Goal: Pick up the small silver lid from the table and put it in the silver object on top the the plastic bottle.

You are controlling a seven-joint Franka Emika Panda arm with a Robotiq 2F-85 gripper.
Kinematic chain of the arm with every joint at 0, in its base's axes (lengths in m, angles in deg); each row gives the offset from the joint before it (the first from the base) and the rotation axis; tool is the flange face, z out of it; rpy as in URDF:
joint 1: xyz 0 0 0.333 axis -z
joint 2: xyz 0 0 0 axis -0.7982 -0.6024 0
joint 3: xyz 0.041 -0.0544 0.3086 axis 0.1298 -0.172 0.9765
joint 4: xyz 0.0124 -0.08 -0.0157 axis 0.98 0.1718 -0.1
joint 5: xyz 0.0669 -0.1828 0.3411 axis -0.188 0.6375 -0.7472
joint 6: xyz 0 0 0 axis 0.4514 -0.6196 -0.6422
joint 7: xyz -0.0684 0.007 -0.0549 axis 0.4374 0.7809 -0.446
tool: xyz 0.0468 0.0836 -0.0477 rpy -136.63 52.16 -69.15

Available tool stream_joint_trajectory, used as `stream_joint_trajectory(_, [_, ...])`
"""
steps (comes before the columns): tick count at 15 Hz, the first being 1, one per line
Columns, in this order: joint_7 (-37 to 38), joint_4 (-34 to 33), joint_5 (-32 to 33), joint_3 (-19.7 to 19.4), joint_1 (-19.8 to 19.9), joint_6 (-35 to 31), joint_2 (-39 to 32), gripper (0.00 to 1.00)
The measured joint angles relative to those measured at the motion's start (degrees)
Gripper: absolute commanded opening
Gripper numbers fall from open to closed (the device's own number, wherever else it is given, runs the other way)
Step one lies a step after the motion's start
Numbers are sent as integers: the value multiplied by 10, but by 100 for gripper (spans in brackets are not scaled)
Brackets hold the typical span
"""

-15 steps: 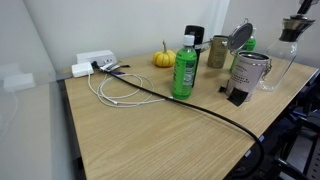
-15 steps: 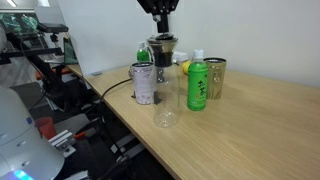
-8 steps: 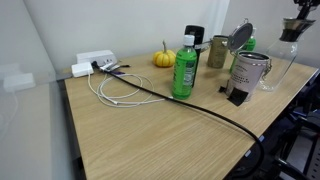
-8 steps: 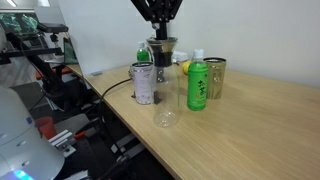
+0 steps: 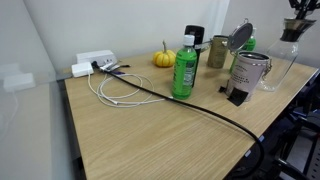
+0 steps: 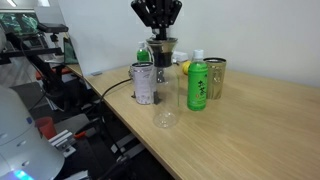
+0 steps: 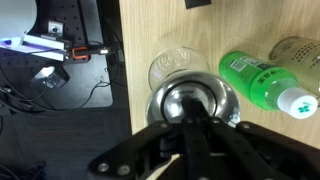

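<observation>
The silver object [image 6: 161, 45], a small metal funnel, sits on the neck of the clear plastic bottle [image 6: 166, 100]; both also show in an exterior view, funnel [image 5: 290, 30] on bottle [image 5: 280, 65]. My gripper's fingertips reach into the funnel's mouth, at the frame's top [image 5: 300, 8]. In the wrist view the fingers [image 7: 195, 118] meet in one dark bar over the funnel [image 7: 165, 105], with the bottle [image 7: 170, 68] below. A bright round patch lies inside the funnel; I cannot tell if it is the small silver lid. No lid shows on the table.
A pale pink can with a tilted lid [image 6: 143, 85] stands right beside the bottle. A green bottle [image 6: 197, 85], a gold can [image 6: 215, 75], a small pumpkin [image 5: 163, 58] and a black cable [image 5: 170, 100] are on the wooden table. The table edge is close to the bottle.
My gripper has come down until its fingertips are in the funnel's mouth. Its outline looks wider in an exterior view. Bottle and funnel have not moved.
</observation>
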Motion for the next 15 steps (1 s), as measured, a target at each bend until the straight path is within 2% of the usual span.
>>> stream_joint_trajectory(1, [0,0,0,0,0,0,0,32])
stream_joint_trajectory(3, [2,1,0,-1,1,-1,-2,44])
stream_joint_trajectory(11, [5,-15,0,-3,3,-17,-2,99])
stream_joint_trajectory(15, [5,-37,0,-3,3,-20,10,100])
